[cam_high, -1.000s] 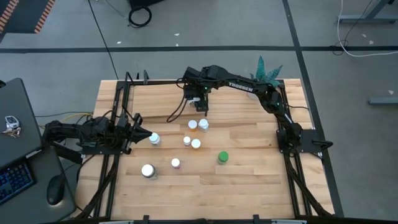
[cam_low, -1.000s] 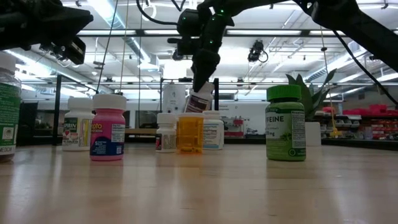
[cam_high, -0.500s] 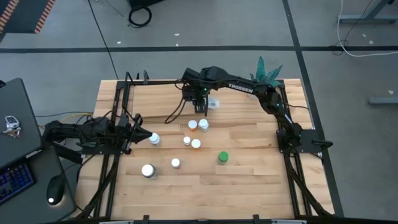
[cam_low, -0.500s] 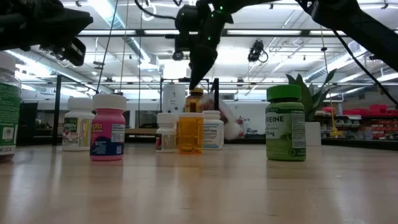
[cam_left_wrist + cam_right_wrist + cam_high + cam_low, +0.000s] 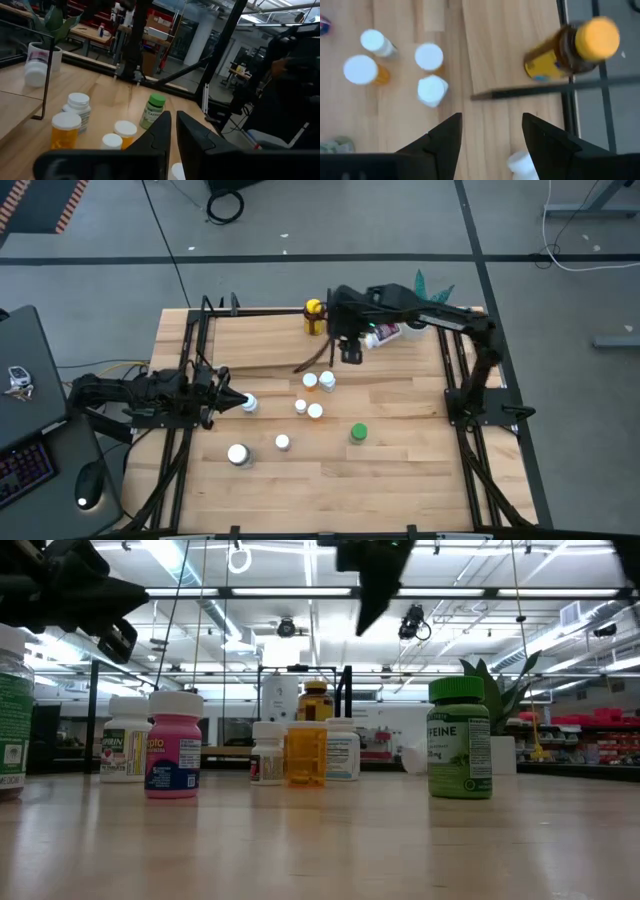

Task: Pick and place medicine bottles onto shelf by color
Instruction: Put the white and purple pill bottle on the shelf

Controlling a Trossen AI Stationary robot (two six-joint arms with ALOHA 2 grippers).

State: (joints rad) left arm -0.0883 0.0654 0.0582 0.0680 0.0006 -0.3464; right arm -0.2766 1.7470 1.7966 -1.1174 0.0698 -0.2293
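The right gripper (image 5: 351, 352) is seen open and empty above the light wood shelf (image 5: 262, 340); the left gripper (image 5: 226, 399) is shut, empty. The toppled white plastic bottle (image 5: 385, 334) is judged light, rigid, roll-prone, best grasped across its body.

Amber bottle (image 5: 314, 317): yellow cap. Green bottle (image 5: 358, 433): green cap, green label. Pink bottle (image 5: 174, 757): white cap. Orange bottle (image 5: 306, 753). Tabletop (image 5: 400, 470): light wood.

wooden table (image 5: 400, 480) as landmark, green plant in white pot (image 5: 432, 288) at its far right corner, laptop (image 5: 22, 380) off its left edge, mouse (image 5: 88, 485) beside laptop's near corner, black cable coil (image 5: 224, 202) on floor beyond table
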